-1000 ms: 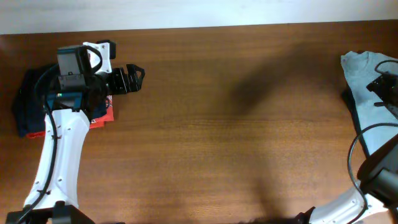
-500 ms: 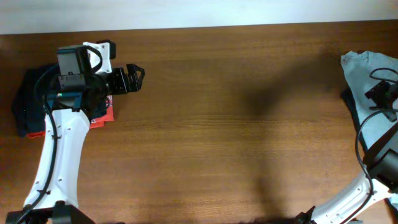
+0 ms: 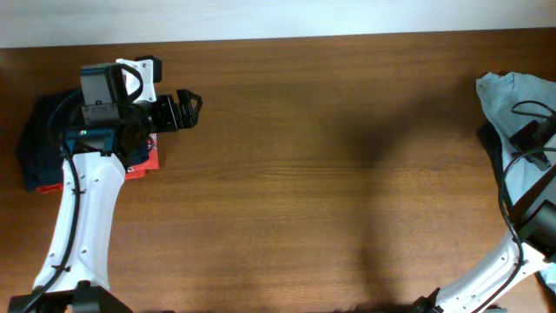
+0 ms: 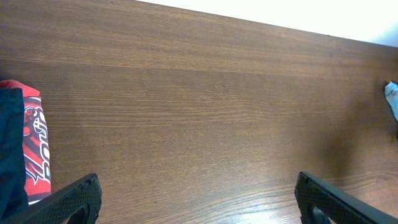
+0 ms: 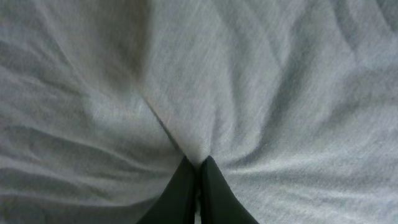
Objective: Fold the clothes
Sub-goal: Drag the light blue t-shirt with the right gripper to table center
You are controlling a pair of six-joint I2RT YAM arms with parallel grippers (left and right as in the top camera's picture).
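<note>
The T-shirt (image 3: 508,96) lies bunched at the 3 o'clock edge of the tabletop (image 3: 304,174). The right fingers (image 5: 194,175) are closed on a pinch of its fabric, with creases converging on the tips. Draw the cloth low and slowly toward the bare centre so the thin pinch does not slip; the left fingers (image 3: 189,104), spread wide at 10 o'clock beside the folded stack (image 3: 39,161), are free to take the opposite edge.

You can pass freely across the desk's (image 3: 304,174) middle; only the dark-and-red garment stack (image 3: 33,161) at 9 o'clock and the pale T-shirt (image 3: 504,97) at 3 o'clock obstruct.
</note>
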